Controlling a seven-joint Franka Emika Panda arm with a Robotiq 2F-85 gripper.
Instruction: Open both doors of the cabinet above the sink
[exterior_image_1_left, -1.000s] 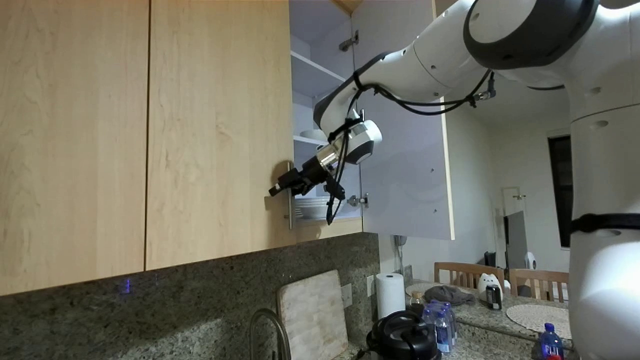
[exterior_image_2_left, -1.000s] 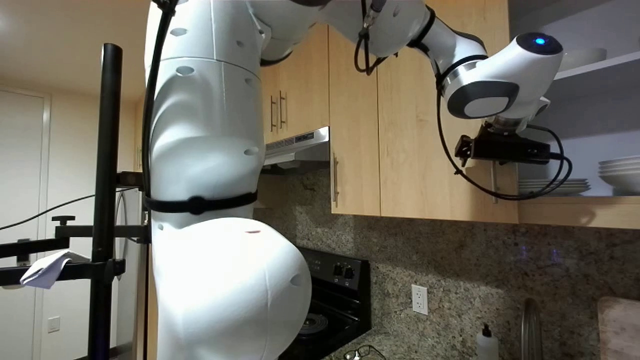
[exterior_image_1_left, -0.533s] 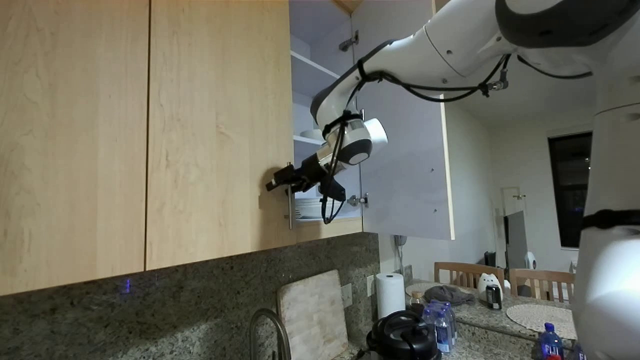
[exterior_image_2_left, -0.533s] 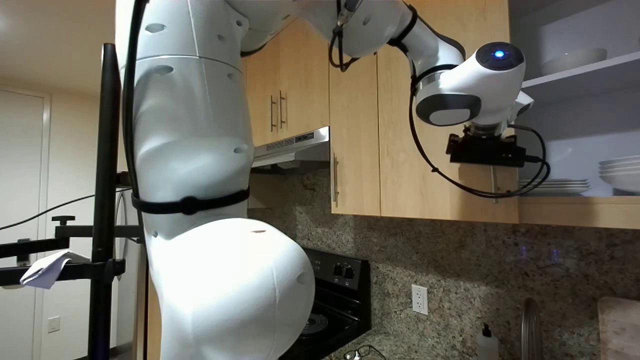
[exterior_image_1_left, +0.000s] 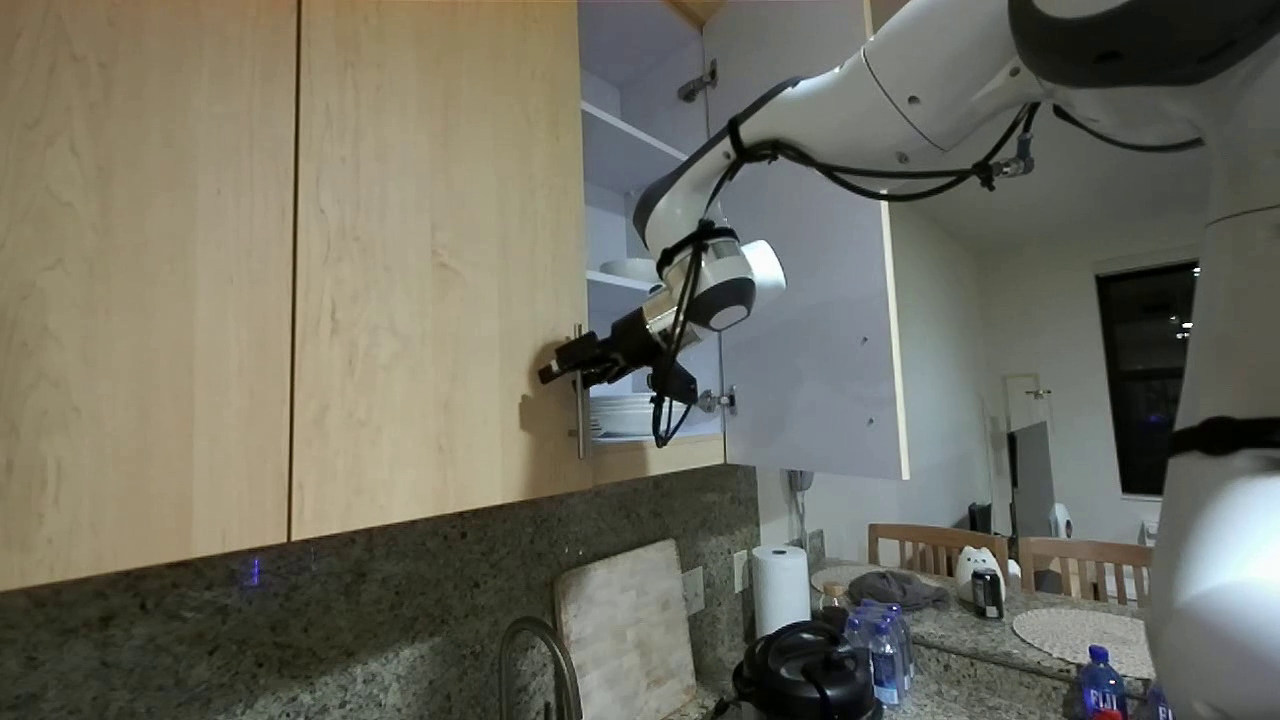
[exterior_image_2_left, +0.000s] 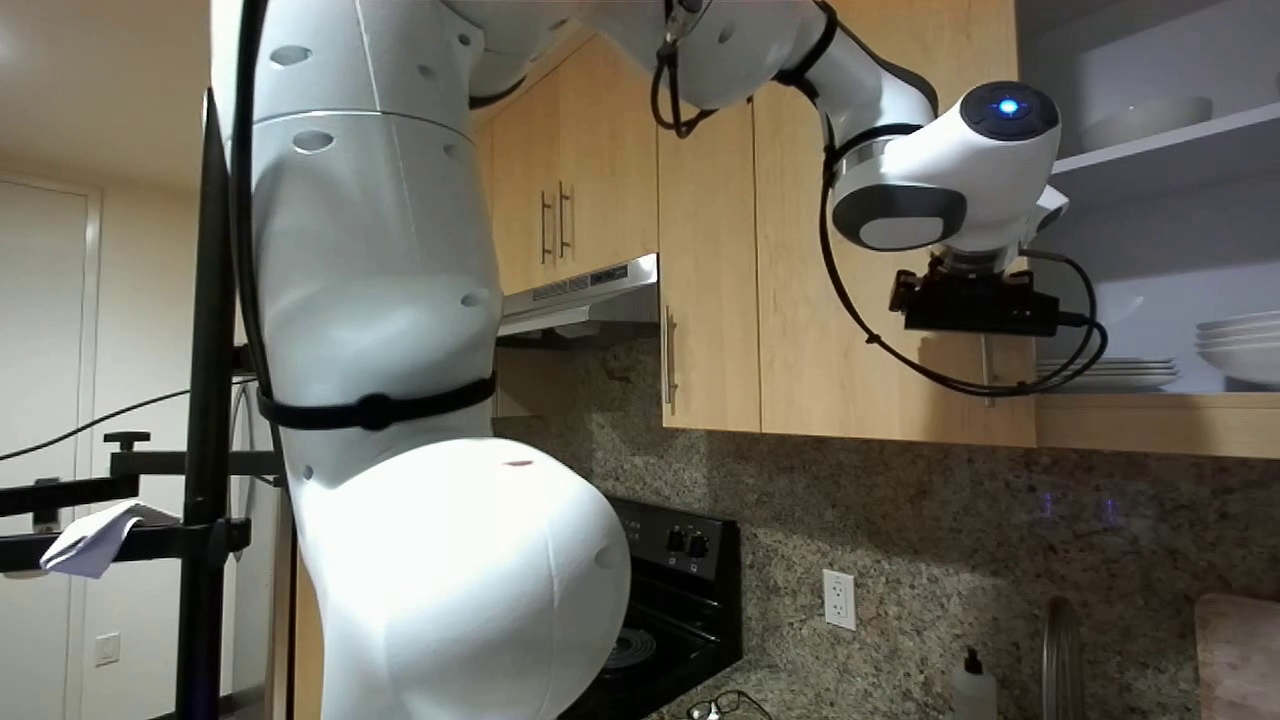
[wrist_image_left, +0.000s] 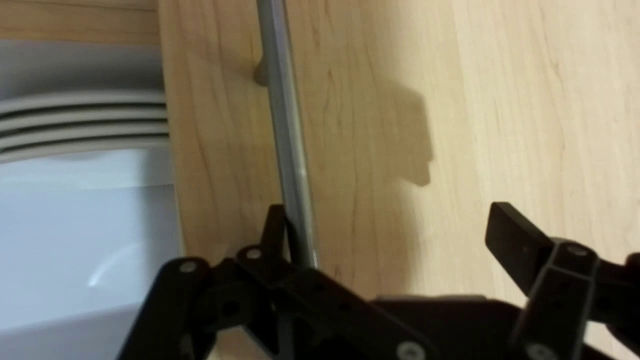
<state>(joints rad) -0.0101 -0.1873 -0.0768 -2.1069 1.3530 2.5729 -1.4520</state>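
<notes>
One maple door (exterior_image_1_left: 440, 250) of the cabinet (exterior_image_1_left: 655, 458) is closed; it also shows in an exterior view (exterior_image_2_left: 880, 350) and the wrist view (wrist_image_left: 490, 100). The other door (exterior_image_1_left: 805, 330) stands wide open with its white inner face showing. My gripper (exterior_image_1_left: 564, 377) is at the closed door's bar handle (exterior_image_1_left: 582, 425). In the wrist view my gripper (wrist_image_left: 392, 227) is open. The handle (wrist_image_left: 290, 140) runs between the fingers, right beside the left finger; I cannot tell if they touch. The right finger is well apart from it, over the door face. In an exterior view (exterior_image_2_left: 980, 300) the fingers are hidden.
White plates (exterior_image_1_left: 625, 415) stand on the cabinet's bottom shelf behind the gripper. A faucet (exterior_image_1_left: 540, 640), a cutting board (exterior_image_1_left: 630, 630) and a black pot (exterior_image_1_left: 808, 670) are below. A range hood (exterior_image_2_left: 590, 295) and a neighbouring handled panel (exterior_image_2_left: 705, 300) lie beside the closed door.
The arm has shifted and the hand has turned and moved slightly left in an exterior view, staying at the handle. The doors have not moved.
</notes>
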